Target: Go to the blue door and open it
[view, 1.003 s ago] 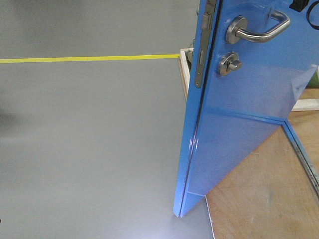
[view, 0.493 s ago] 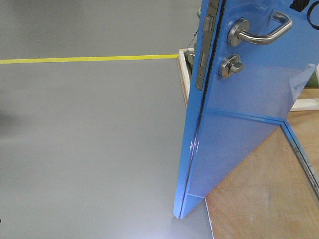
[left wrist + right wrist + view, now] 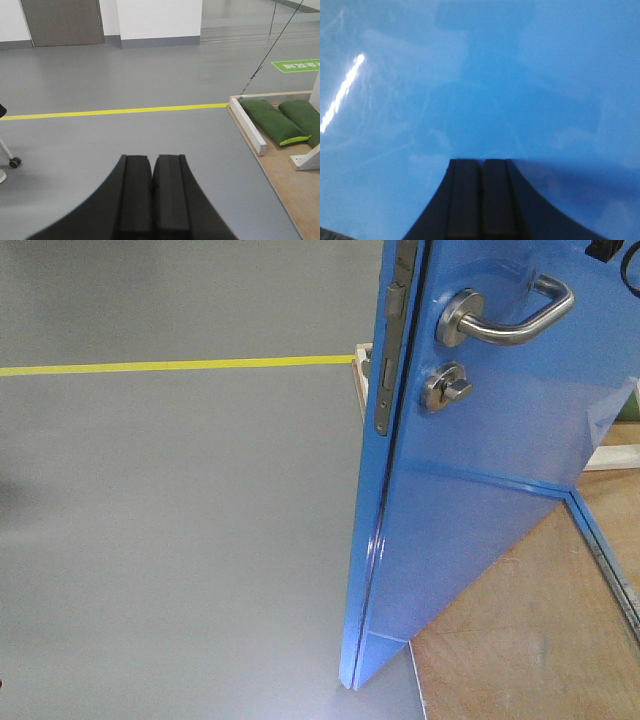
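Blue door ajar — right hand pressed together, close to its face; left hand also pressed together, but facing the open floor.

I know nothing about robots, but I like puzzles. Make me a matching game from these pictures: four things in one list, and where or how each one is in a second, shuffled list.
Things
1. lever handle
2. yellow line
3. green bags
4. right tool

Places or states
a. lying on the wooden platform beside a white beam
b. shut, pointing at the glossy face of the blue door
c. running across the grey floor
d. just above the round thumb-turn lock

Pairs: 1-d, 2-c, 3-a, 4-b
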